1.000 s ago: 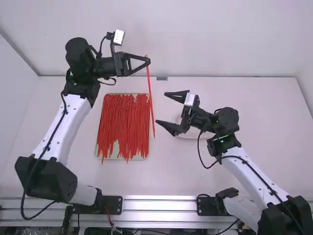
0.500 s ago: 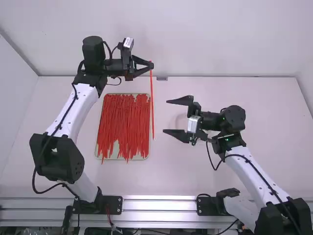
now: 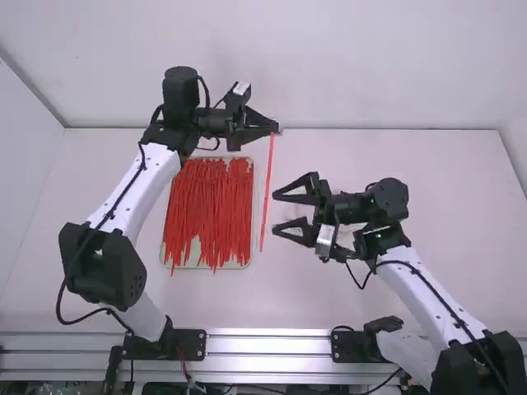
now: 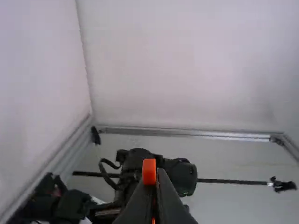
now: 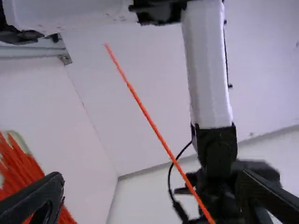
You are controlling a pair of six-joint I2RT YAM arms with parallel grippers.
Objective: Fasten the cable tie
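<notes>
My left gripper (image 3: 272, 129) is raised above the far side of the table, shut on the head end of a single red cable tie (image 3: 266, 193) that hangs straight down from it. In the left wrist view the tie's head (image 4: 149, 171) sits pinched between the closed fingers. My right gripper (image 3: 282, 212) stands open just right of the hanging tie's lower part, its two fingers spread one above the other. The right wrist view shows the tie (image 5: 148, 120) as a thin red line crossing in front of the left arm (image 5: 207, 79).
A flat tray (image 3: 176, 262) with many red cable ties (image 3: 207, 211) lies left of the middle, under the left arm. A small white dish (image 3: 306, 227) sits behind the right gripper. The rest of the table's right half is bare.
The left gripper has carried the hanging tie to the right, away from the tray. The right gripper has turned and dropped slightly, staying open beside the tie.
</notes>
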